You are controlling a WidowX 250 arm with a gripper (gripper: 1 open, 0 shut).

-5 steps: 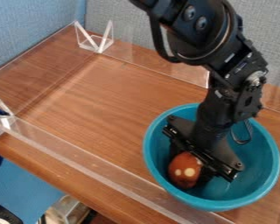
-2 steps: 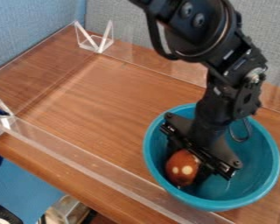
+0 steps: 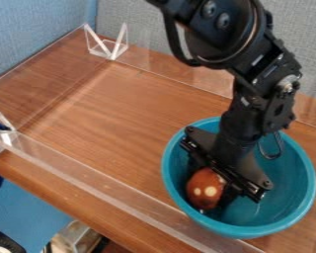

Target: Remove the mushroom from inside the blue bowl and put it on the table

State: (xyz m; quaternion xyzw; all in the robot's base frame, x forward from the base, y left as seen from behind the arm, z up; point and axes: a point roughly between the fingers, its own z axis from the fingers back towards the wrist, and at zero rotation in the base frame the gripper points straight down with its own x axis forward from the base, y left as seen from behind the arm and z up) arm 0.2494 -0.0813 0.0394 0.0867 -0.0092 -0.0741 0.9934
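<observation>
1. The black arm reaches straight down into the blue bowl (image 3: 290,203) at the counter's (image 3: 108,94) near right corner.
2. The claw (image 3: 216,180) is clamped on the mushroom (image 3: 205,185) — reddish-brown cap showing — low inside the bowl.
3. Clear acrylic walls (image 3: 82,168) edge the counter.

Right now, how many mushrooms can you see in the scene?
1. The mushroom sits inside the blue bowl, at the gripper. The arm hides part of the bowl, so another could be out of sight.
</observation>
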